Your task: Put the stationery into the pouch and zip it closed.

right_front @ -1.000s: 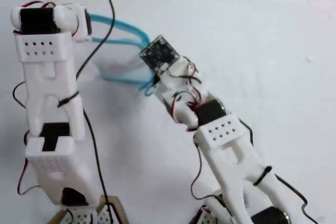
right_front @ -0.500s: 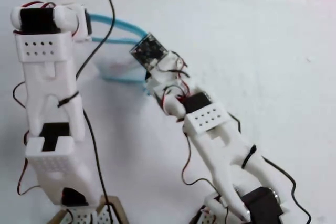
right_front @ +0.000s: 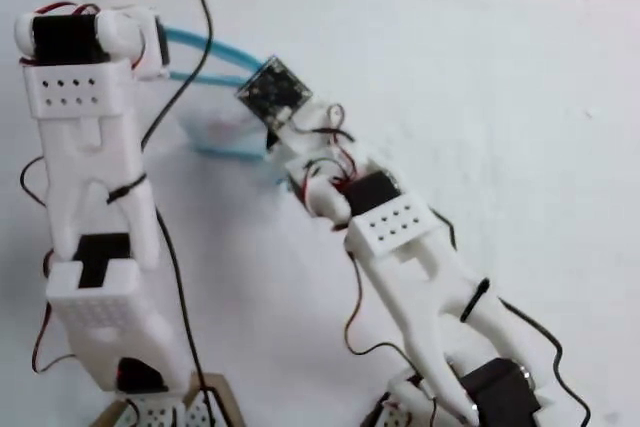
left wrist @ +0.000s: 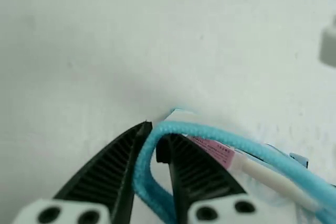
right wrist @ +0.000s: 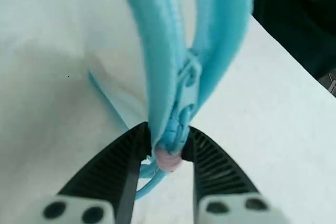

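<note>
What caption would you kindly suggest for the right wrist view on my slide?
Right gripper shut on the blue zipper pull of the light-blue fabric pouch.

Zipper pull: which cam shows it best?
Right wrist view: the zipper pull sits close up, pinched between the right gripper's fingers. High view gives the pouch's blue edges, with an arm's wrist over the zipper end. Left wrist view gives the blue trim held in the left gripper.

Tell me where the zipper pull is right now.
The zipper pull is pinched in the right gripper, on the blue edge of the pouch; in the high view that spot lies between the two arms.
</note>
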You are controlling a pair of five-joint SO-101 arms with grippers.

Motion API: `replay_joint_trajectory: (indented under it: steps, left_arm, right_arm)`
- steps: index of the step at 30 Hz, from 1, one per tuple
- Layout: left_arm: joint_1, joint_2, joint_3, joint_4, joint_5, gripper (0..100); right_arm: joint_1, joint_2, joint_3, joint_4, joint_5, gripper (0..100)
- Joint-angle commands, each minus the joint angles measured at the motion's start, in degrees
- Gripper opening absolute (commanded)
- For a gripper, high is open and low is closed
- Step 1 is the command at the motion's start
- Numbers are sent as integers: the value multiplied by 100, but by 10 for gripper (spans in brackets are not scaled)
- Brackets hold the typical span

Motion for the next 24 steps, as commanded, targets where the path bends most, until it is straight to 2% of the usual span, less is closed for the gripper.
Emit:
replay_joint_trajectory:
  steps: [1,6,17,24]
  left_arm:
    - [53,35,22,70,44,22]
    - [44,35,22,53,44,22]
    - [79,-9,22,79,149,22]
    - [501,-26,-31,97,202,22]
  right_arm:
    - [101,-277,-237,40,26,20]
    - [84,-778,-229,338,26,17]
    - [-119,-2589,-229,2062,26,17]
    - [-119,-3319,-220,2809,-18,17]
